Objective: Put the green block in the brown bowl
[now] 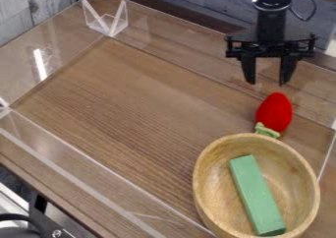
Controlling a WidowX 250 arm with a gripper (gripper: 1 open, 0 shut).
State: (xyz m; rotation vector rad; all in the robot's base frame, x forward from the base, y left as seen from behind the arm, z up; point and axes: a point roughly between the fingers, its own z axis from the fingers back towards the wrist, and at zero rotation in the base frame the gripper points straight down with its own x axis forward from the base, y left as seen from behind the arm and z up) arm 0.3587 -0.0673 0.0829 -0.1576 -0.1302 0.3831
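- The green block [256, 195], a plain flat mid-green bar, is lying inside the brown bowl [210, 163] nearest the camera.
- The bowl is holding nothing else, its thick rim showing wood grain.
- A red strawberry toy [273, 111] is sitting just beyond the rim.
- Farther back, the gripper [268, 77] is hanging with fingers spread, empty.

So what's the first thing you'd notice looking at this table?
Probably the big brown bowl at the bottom right, with the green block lying flat inside it. Next, the bright red strawberry toy touching the bowl's far rim, and the black gripper hanging above the table behind it, jaws apart and empty.
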